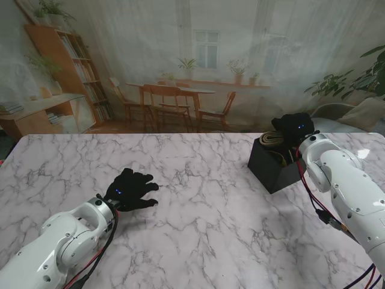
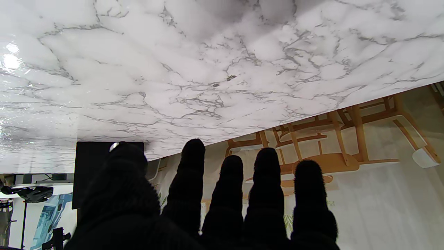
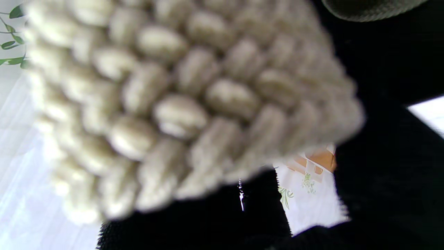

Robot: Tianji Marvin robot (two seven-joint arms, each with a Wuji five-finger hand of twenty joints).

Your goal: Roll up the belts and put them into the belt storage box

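You have the black box (image 1: 274, 165) standing toward the far right corner of the marble desk (image 1: 210, 229), turned at an angle to the desk edges. A beige belt (image 1: 278, 140) sits at its open top, part of it showing above the rim; from the stand view you cannot tell how far it has gone in or whether it is fully rolled.

Your right hand (image 1: 296, 129) is over the far end of the box, right at the belt. The stand view shows only its black back, so the fingers are hidden there. The right wrist view fills with the belt's braided weave (image 3: 180, 107), blurred and very close, with black glove (image 3: 381, 166) around it on two sides. That suggests the hand is wrapped on the belt, but the fingers themselves are not clear enough to confirm a grasp.

Your left hand (image 1: 129, 189) hovers well apart from the box, nearer the left front of the desk, palm down, fingers spread and holding nothing. Its wrist view shows what the stand view does not: the four fingers (image 2: 265, 187) straight and separated, the thumb off to one side, bare marble beyond them, and the box (image 2: 88, 166) as a dark block past the thumb.
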